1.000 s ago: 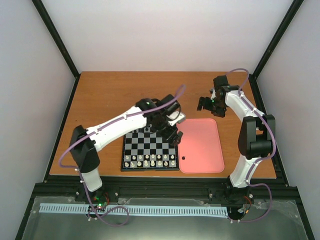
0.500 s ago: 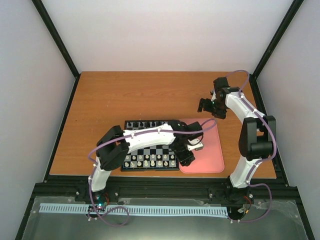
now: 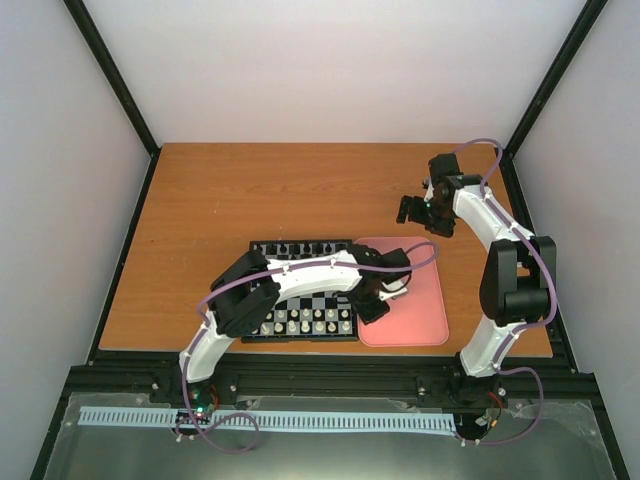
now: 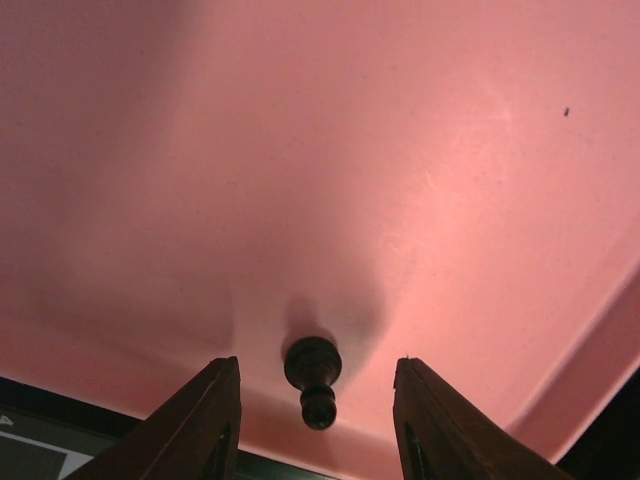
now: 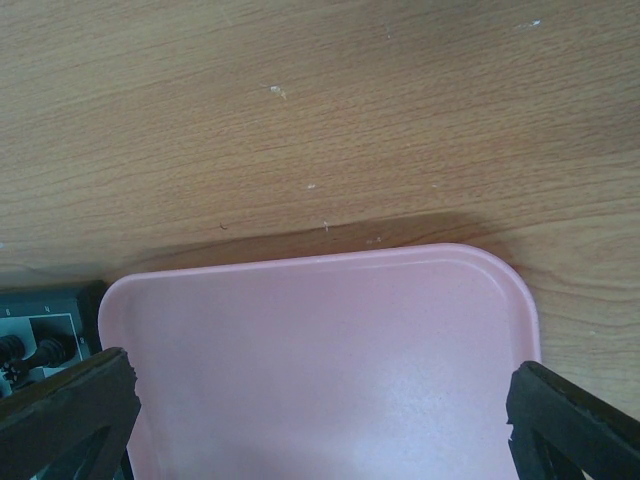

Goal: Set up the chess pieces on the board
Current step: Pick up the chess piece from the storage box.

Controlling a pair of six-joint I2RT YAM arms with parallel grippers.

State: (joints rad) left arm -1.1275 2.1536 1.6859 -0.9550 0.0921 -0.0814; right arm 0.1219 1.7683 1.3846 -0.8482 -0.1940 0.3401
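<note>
One black pawn [image 4: 313, 372] stands upright on the pink tray [image 4: 400, 150], near the tray's left edge. My left gripper [image 4: 315, 365] is low over it, a finger on each side, with a gap between each finger and the pawn. From above, the left gripper [image 3: 372, 306] sits at the tray's near-left part, beside the board [image 3: 300, 338]. A row of black chess pieces [image 3: 300, 247] stands along the board's far edge. My right gripper [image 3: 408, 210] hangs open above the table past the tray's far edge, holding nothing.
White pieces [image 3: 305, 322] fill the board's two near rows. The left arm crosses over the middle of the board. The right wrist view shows the tray's far end [image 5: 320, 300], wooden table [image 5: 300, 100] and a board corner [image 5: 40, 320].
The left arm swung from the board's far right side down to the tray's near-left part, and its jaws narrowed around the pawn. The right arm stayed put.
</note>
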